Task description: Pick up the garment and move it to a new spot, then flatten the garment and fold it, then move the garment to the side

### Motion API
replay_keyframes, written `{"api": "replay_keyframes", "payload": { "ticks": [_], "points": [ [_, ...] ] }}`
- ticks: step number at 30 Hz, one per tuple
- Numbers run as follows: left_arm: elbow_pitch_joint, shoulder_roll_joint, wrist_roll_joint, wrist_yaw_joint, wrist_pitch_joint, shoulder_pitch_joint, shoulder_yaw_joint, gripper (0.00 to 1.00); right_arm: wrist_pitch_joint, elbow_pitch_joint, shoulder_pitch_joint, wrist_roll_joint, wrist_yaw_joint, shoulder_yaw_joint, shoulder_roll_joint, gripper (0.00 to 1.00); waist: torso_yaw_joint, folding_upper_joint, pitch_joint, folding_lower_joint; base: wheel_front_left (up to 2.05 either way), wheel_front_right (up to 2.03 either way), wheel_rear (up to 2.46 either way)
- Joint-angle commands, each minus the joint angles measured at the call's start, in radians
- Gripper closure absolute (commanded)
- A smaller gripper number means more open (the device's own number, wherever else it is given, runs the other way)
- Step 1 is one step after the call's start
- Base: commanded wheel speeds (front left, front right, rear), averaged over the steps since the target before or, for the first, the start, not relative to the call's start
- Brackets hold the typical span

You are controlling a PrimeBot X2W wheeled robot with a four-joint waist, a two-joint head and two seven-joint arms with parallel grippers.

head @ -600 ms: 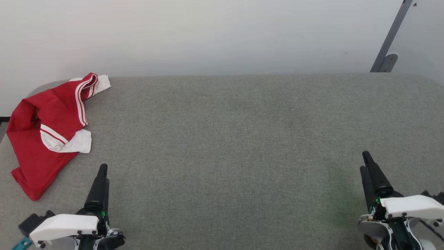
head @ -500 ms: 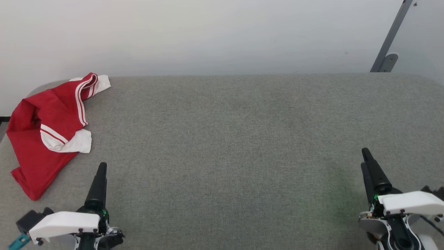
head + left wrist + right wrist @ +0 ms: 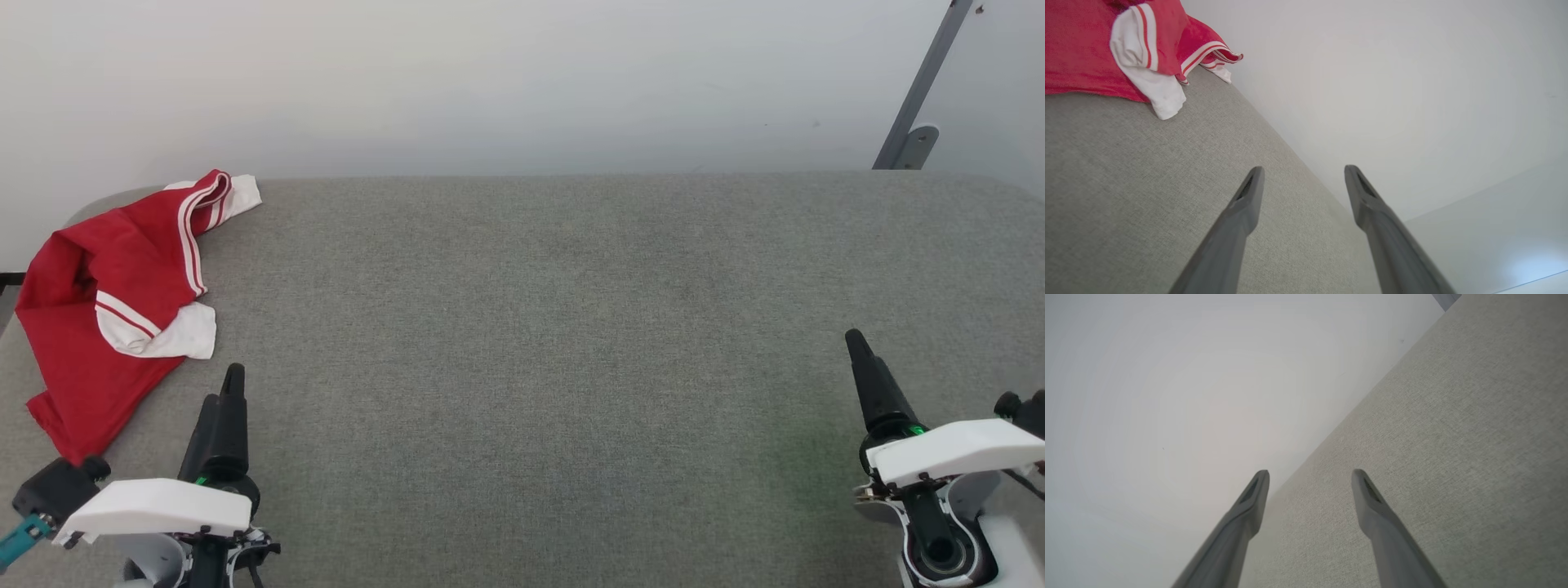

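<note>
The garment (image 3: 98, 318), red with white sleeve ends and white stripes, lies crumpled at the far left of the grey fabric table (image 3: 531, 327). The left wrist view shows the garment (image 3: 1094, 45) in the top left corner, with a white sleeve end hanging toward me. My left gripper (image 3: 227, 388) hovers near the front left, just right of the garment's lower edge, open with nothing between its fingers (image 3: 1247, 196). My right gripper (image 3: 853, 347) is at the front right, far from the garment, open and empty, its fingers (image 3: 1372, 494) spread over bare table.
A pale wall (image 3: 490, 82) rises behind the table's back edge. A grey metal bar with a bracket (image 3: 914, 106) leans at the back right. The table's left corner is rounded, near the garment.
Both grippers have turned and risen slightly, almost in place. The left one is still close to the garment's lower edge. The garment has not moved.
</note>
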Motion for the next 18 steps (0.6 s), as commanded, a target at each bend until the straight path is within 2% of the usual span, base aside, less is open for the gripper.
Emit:
{"api": "replay_keyframes", "payload": {
  "ticks": [1,9,18],
  "points": [
    [-0.023,0.014,0.061,0.004,-0.012,-0.024,-0.005,0.00,-0.014,-0.007,-0.037,-0.053,0.004,0.009,-0.018,0.00,0.000,-0.0001,0.000,0.0000,0.00,0.00,0.00],
    [-0.041,0.038,0.228,0.021,-0.041,-0.018,-0.036,0.00,-0.043,-0.013,-0.056,-0.227,0.004,0.017,-0.035,0.00,0.001,-0.0001,0.001,0.0000,0.00,0.00,0.00],
    [-0.033,0.067,0.359,0.047,-0.070,-0.023,-0.068,0.00,-0.073,-0.008,-0.071,-0.384,0.004,0.024,-0.047,0.00,0.001,-0.0001,0.003,0.0000,0.00,0.00,0.00]
  ]
}}
